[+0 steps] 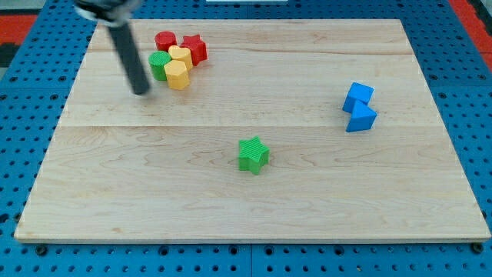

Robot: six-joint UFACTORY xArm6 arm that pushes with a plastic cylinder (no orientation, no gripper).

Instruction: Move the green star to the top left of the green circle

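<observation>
The green star (253,155) lies alone near the middle of the wooden board, a little toward the view's bottom. The green circle (158,65) sits at the view's top left, at the left end of a tight cluster with a yellow heart (181,55), a yellow hexagon (177,75), a red circle (165,41) and a red star (194,48). My tip (141,91) is moving low over the board just below and left of the green circle, far up and left of the green star. The rod slants up to the view's top left.
A blue cube (358,96) and a blue triangle (360,118) touch each other at the view's right. The wooden board (246,215) lies on a blue perforated surface (23,92).
</observation>
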